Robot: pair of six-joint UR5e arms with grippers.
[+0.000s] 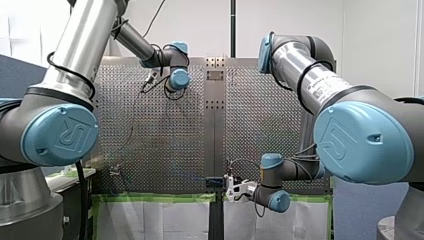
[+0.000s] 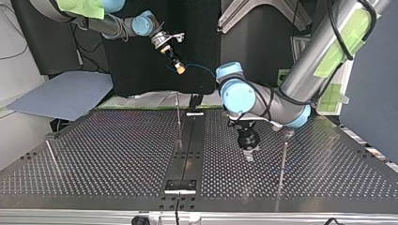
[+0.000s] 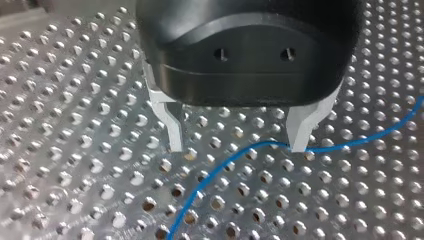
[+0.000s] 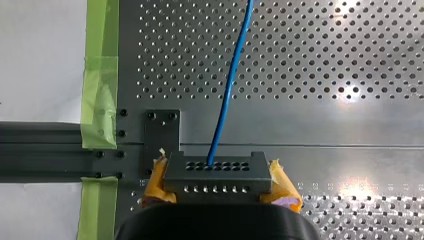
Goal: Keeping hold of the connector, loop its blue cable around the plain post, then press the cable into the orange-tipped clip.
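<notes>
My right gripper has its yellow pads shut on a grey connector block. The blue cable leaves the connector and runs ahead over the perforated table. In the top view my right gripper hangs above the table's far edge with the connector in it. My left gripper stands open just above the table, white fingers down. The blue cable lies on the table between them and touches one fingertip. In the top view my left gripper is right of the centre seam.
Thin upright posts stand on the table: one by the centre seam, one just right of my left gripper, and one at the top view's left. Green tape lines the table edge near a small black plate.
</notes>
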